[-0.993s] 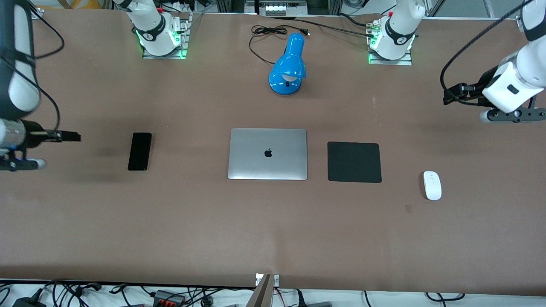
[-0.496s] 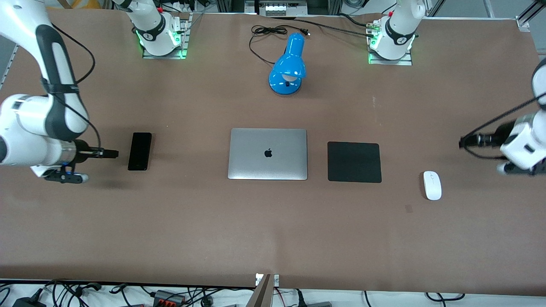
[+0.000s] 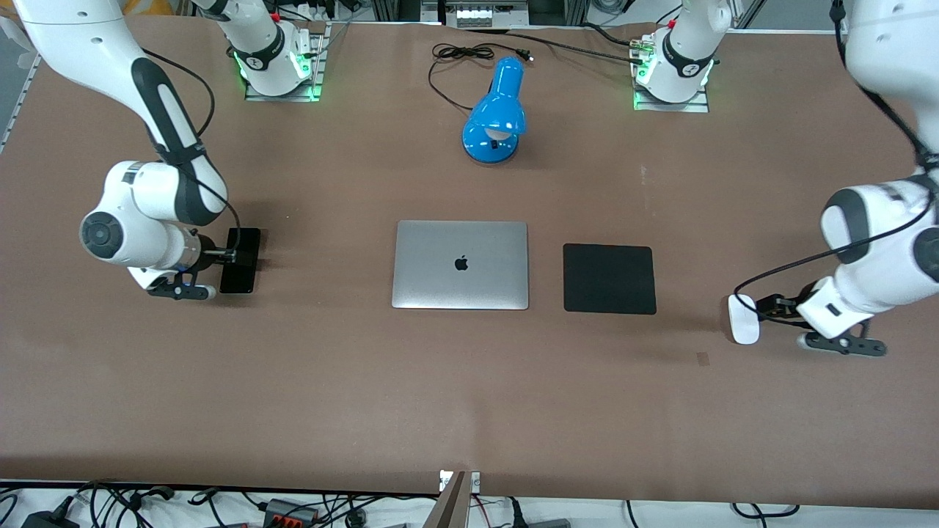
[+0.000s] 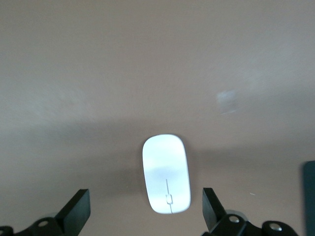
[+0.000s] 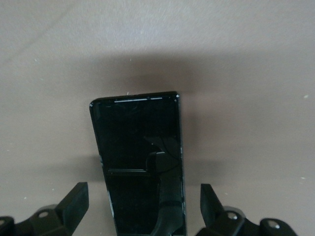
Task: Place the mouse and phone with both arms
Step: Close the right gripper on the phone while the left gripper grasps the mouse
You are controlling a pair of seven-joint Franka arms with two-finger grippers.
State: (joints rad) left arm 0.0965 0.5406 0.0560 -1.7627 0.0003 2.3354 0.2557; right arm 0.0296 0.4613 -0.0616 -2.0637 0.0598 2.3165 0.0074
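The left claw hangs released over the mouse, which lies on the surface at the left arm's end, its long axis running between the fingers. The right claw, also released, straddles the phone at the right arm's end, fingers flanking its long sides.

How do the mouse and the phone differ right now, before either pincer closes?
The mouse is a white rounded oval; the phone is a flat black rectangle with a glossy face. The mouse lies toward the left arm's end of the table, the phone toward the right arm's. Both lie flat on it, each between the open fingers of a pincer: left pincer, right pincer.
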